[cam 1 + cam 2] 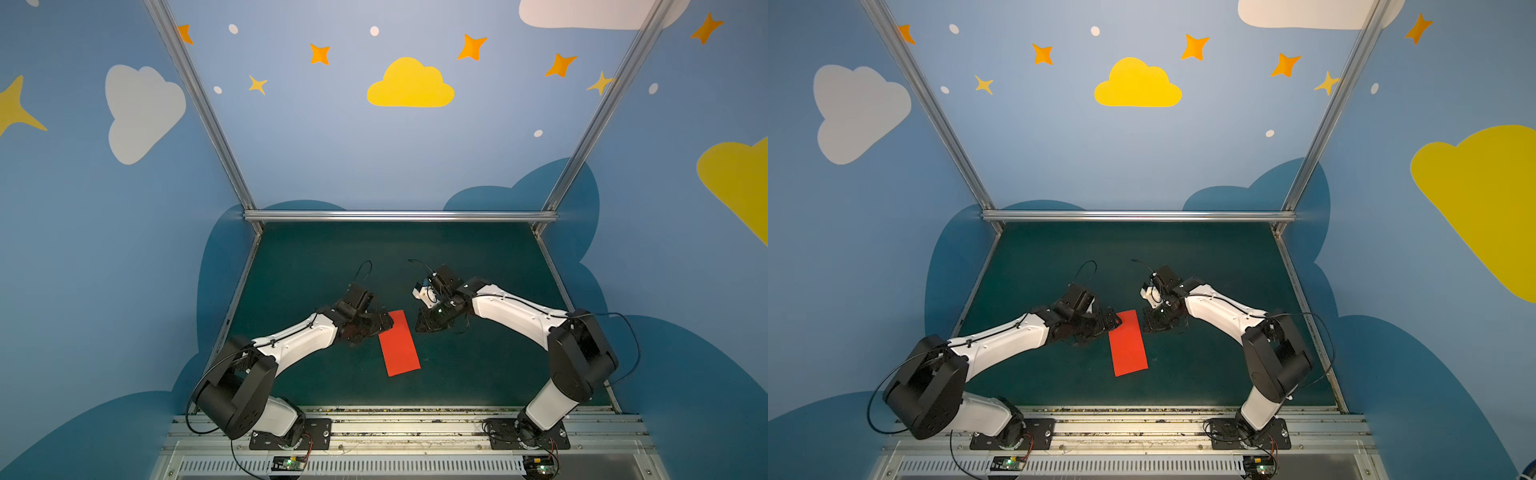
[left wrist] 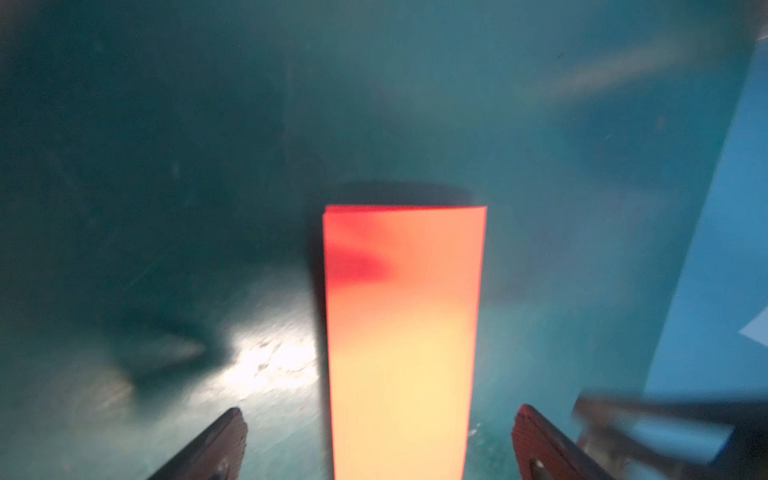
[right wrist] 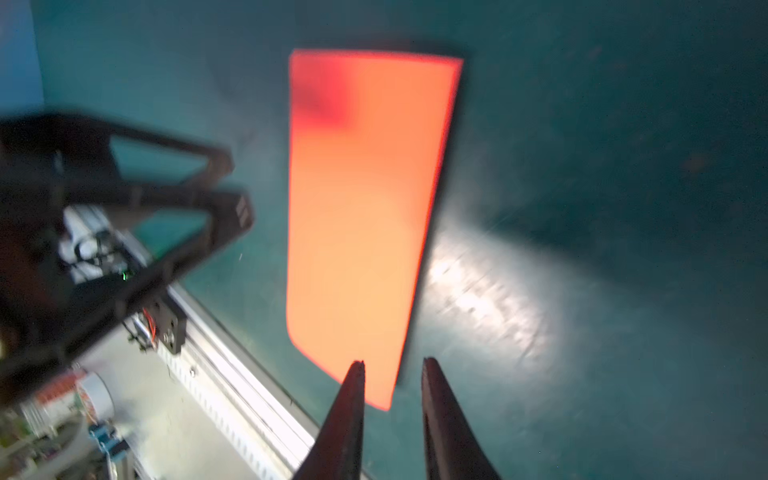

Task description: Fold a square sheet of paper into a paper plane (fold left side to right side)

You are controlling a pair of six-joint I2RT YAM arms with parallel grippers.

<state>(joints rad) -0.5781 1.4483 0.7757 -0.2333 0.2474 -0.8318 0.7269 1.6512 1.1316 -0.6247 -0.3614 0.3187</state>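
Square sheet of paper (image 1: 400,344), thin and bright red, lies flat on the dark green surface (image 1: 478,374), halved to a rectangle. The black left gripper (image 1: 384,325) is wide open and empty at its far corner, the black right gripper (image 3: 395,363) barely parted and empty beside the opposite corner. A sharp crease likely needs one pinning while the other presses.

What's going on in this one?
The red sheet of paper lies flat on the green mat, already folded in half into a narrow rectangle. Neither arm holds it: the left gripper is open wide at its far end, and the right gripper hangs beside it with its jaws slightly apart. No plane shape yet.
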